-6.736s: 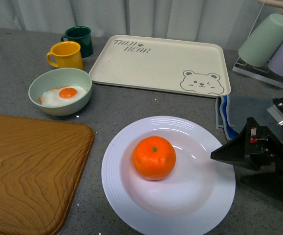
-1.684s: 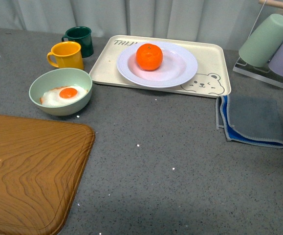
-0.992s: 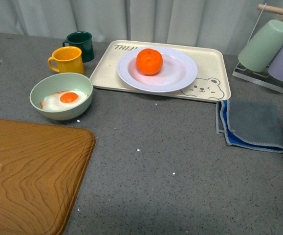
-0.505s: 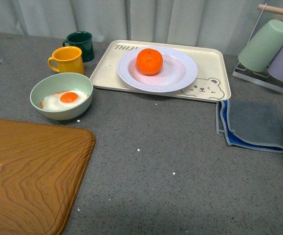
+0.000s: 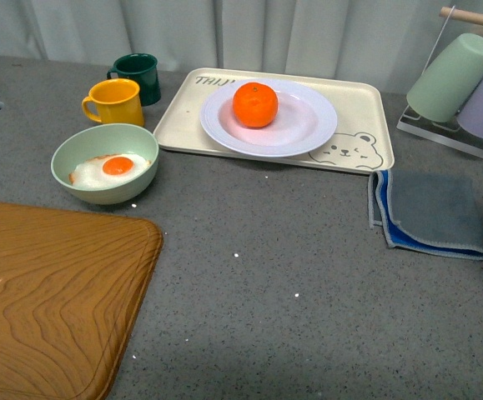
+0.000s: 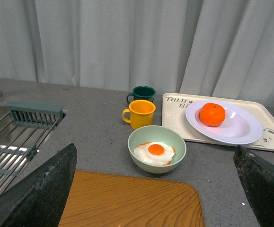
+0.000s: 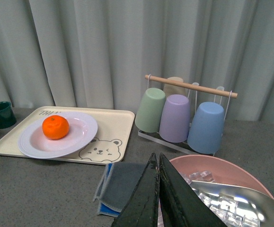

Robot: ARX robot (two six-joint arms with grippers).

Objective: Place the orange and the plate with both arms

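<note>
The round bright orange fruit (image 5: 255,104) sits in the glossy white ridged plate (image 5: 312,125), on the cream bear tray (image 5: 366,108). My left gripper (image 6: 151,189) hangs wide apart, empty; my right gripper (image 7: 158,182) is pressed together, holding nothing. That plate looks slick and breakable: I'd pinch its rim.

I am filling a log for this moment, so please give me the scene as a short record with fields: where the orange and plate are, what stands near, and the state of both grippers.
orange: resting on the plate
plate: on the cream bear tray
near tray: yellow mug, dark green mug, green bowl with fried egg
cloth: grey-blue, on counter beside tray
left gripper: open, empty
right gripper: shut, empty
</note>
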